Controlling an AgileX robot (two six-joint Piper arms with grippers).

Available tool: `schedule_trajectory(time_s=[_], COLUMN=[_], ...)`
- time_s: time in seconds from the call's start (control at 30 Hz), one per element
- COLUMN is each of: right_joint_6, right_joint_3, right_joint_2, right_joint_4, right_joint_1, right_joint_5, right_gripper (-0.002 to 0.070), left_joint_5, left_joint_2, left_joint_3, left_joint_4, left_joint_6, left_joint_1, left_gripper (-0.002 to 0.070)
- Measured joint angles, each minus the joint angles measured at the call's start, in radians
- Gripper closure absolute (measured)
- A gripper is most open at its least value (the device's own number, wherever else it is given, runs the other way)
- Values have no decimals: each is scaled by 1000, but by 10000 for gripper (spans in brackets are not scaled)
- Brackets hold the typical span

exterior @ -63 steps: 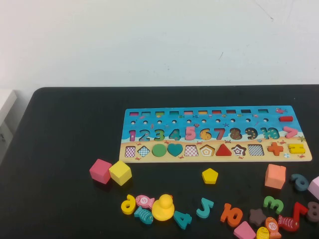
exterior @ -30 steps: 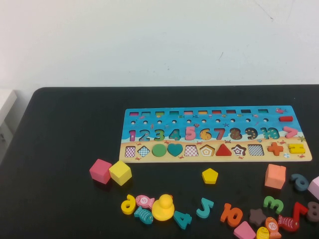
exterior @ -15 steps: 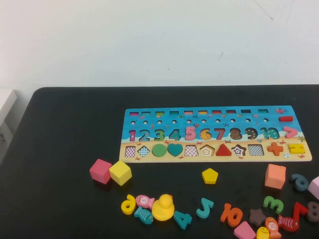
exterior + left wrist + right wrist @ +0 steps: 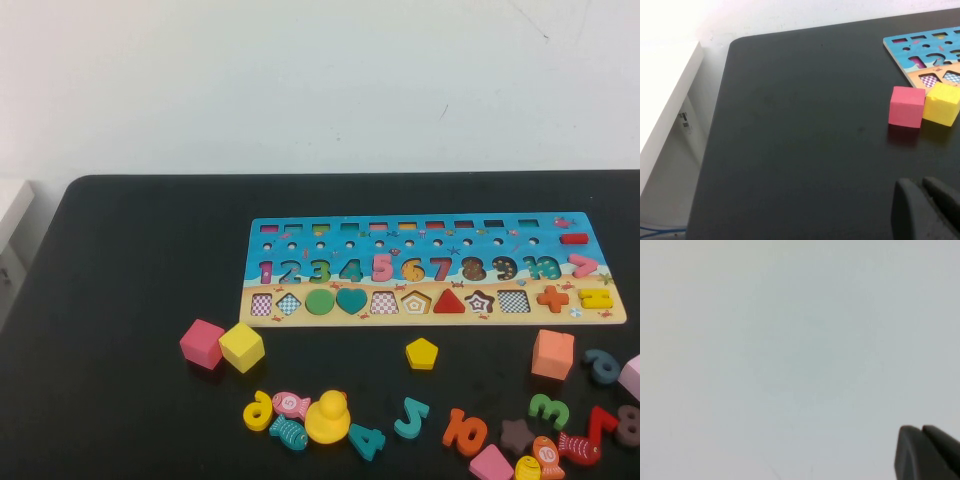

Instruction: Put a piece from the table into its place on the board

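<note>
The yellow pentagon piece [image 4: 421,353] lies flat on the black table [image 4: 130,260], just in front of the board [image 4: 430,268]. The board has a blue top, a sandy band and a row of shape slots; its pentagon slot [image 4: 415,302] is open, straight behind the piece. Neither arm shows in the high view. My left gripper [image 4: 922,187] is shut and empty, above bare table in front of the pink and yellow cubes; a board corner [image 4: 920,50] shows there. My right gripper [image 4: 920,432] is shut and empty, facing only a white wall.
A pink cube [image 4: 201,343] and a yellow cube [image 4: 241,346] sit left of the piece. A yellow duck [image 4: 326,417], fish, loose numbers and an orange cube [image 4: 552,353] crowd the front and right. A white ledge [image 4: 665,110] borders the table's left edge.
</note>
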Motion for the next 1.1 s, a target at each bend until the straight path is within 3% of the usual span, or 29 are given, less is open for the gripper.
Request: schedule_trajectory(time_s=[0.13, 0.27, 0.47, 0.63, 0.83, 1.1], right_joint_6=[13, 16, 30, 20, -213, -275], right_joint_3=[-27, -172, -462, -628, -692, -674], right_joint_2=[0, 0, 27, 191, 453, 761], right_joint_4=[43, 56, 64, 121, 340, 476], right_joint_1=[0, 0, 0, 0, 0, 0], right_joint_5=[-19, 144, 584, 941, 1295, 1379], right_gripper=[657, 657, 658, 658, 657, 658], left_joint_5=[0, 0, 0, 0, 0, 0], left_joint_2=[0, 0, 0, 0, 0, 0], left_joint_3=[0, 0, 0, 0, 0, 0], left_joint_4=[0, 0, 0, 2, 2, 2], left_joint_6=[0, 0, 0, 0, 0, 0], left_joint_1=[0, 0, 0, 0, 0, 0], left_gripper=[677, 677, 677, 677, 677, 677])
